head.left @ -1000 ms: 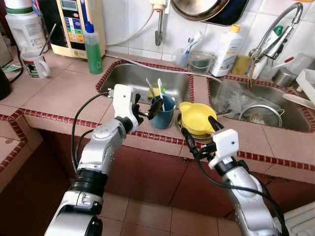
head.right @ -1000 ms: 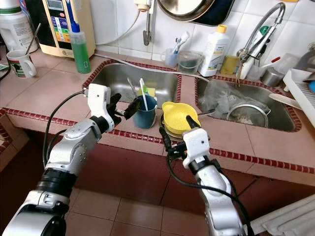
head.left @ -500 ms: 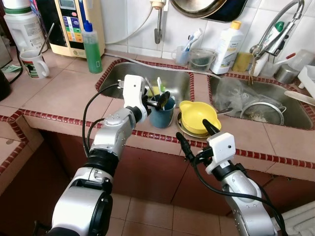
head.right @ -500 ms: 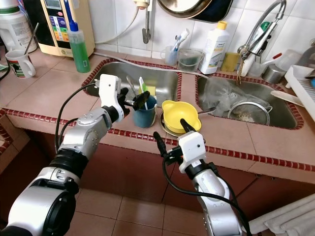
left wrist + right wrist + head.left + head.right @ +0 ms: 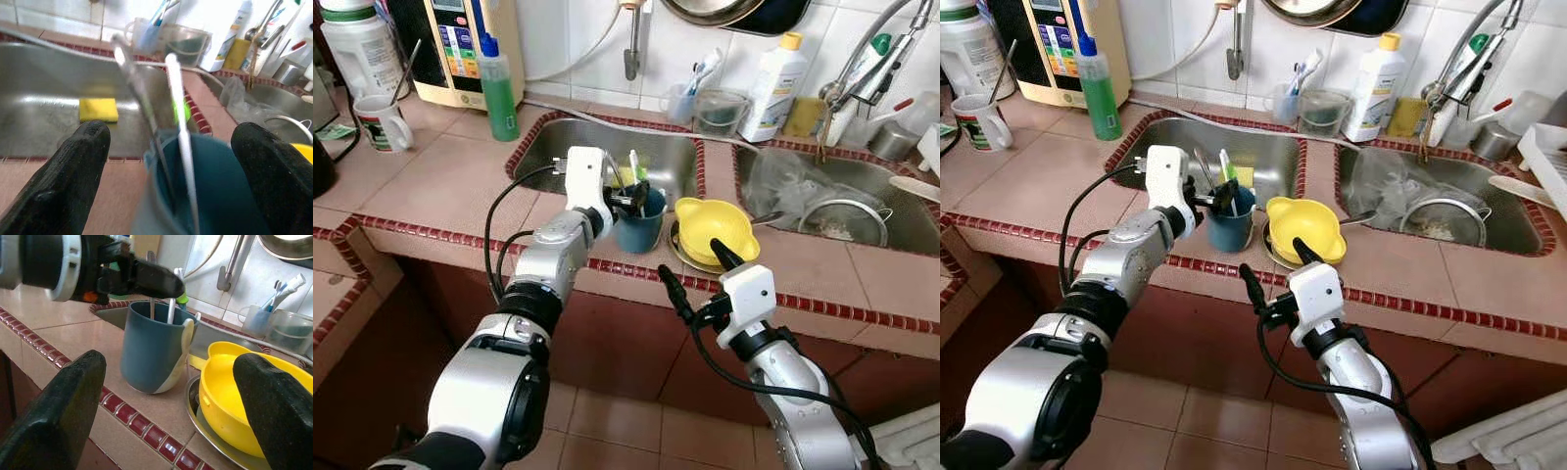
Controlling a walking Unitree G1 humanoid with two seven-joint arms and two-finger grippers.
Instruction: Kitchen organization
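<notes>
A blue cup (image 5: 638, 223) stands on the tiled counter edge in front of the left sink, with a metal utensil (image 5: 139, 93) and a white-handled one (image 5: 180, 122) sticking out of it. My left gripper (image 5: 631, 200) is open at the cup's rim, one finger on each side of the utensils, as the left wrist view shows. To the cup's right a yellow bowl (image 5: 713, 225) sits on a metal plate (image 5: 195, 413). My right gripper (image 5: 697, 272) is open, low before the counter edge, facing the cup (image 5: 151, 352) and bowl without touching either.
Behind the cup is the left sink (image 5: 578, 157) with a yellow sponge (image 5: 99, 109). The right sink holds a strainer (image 5: 842, 220). A green bottle (image 5: 496, 78) and white mug (image 5: 380, 125) stand on the left counter, and a white bottle (image 5: 773, 76) near the faucet.
My left gripper has moved right, from beside the cup to its rim around the utensils. My right gripper has dropped slightly back from the counter. The camera shifted a little.
</notes>
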